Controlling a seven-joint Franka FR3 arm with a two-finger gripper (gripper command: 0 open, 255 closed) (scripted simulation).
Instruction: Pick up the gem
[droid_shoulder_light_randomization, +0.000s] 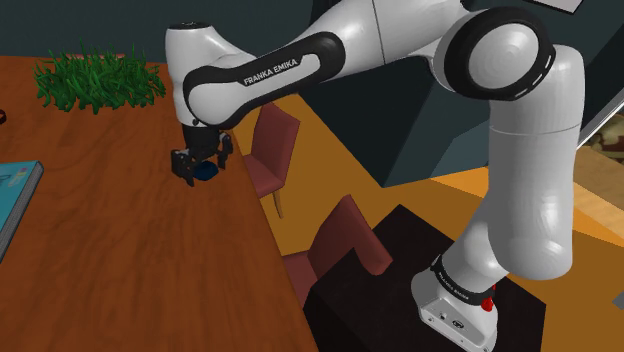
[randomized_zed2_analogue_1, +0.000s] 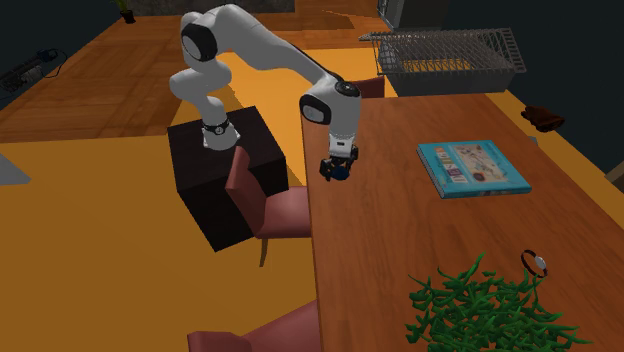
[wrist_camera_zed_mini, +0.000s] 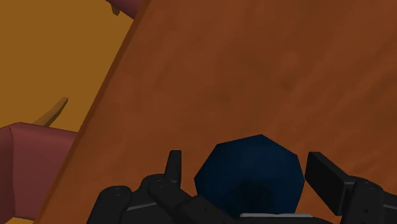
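- Here the end effector (droid_shoulder_light_randomization: 199, 166) is low over the brown wooden desk (droid_shoulder_light_randomization: 130, 270), close to the desk edge that faces the chairs. The white arm (droid_shoulder_light_randomization: 300, 60) reaches to it from the black stand (droid_shoulder_light_randomization: 365, 305).
- The gem (wrist_camera_zed_mini: 248, 175) is dark blue with flat facets. It lies on the desk between the two black fingers (wrist_camera_zed_mini: 327, 181).
- In the wrist view the fingers stand apart, one on each side of the gem. A thin strip of desk shows between the gem and one finger. The other finger is just beside the gem, but I cannot see that it touches.
- So the end effector is open, wide enough to have the gem inside, and it has hold of nothing.
- In the shoulder view the gem shows as a small blue spot between the finger ends, just above the wood.
- A dark red chair (droid_shoulder_light_randomization: 272, 150) stands just beside the desk edge, near the end effector. A second chair (droid_shoulder_light_randomization: 340, 245) of the same colour stands between the desk and the stand.
- A book (randomized_zed2_analogue_1: 472, 168) with a light blue cover lies flat on the desk, well apart from the gem, toward the second exterior view's right.
- A green plant (randomized_zed2_analogue_1: 490, 305) is on the desk near the second exterior view's lower edge.
- A wire basket (randomized_zed2_analogue_1: 445, 62) is at the far end of the desk.
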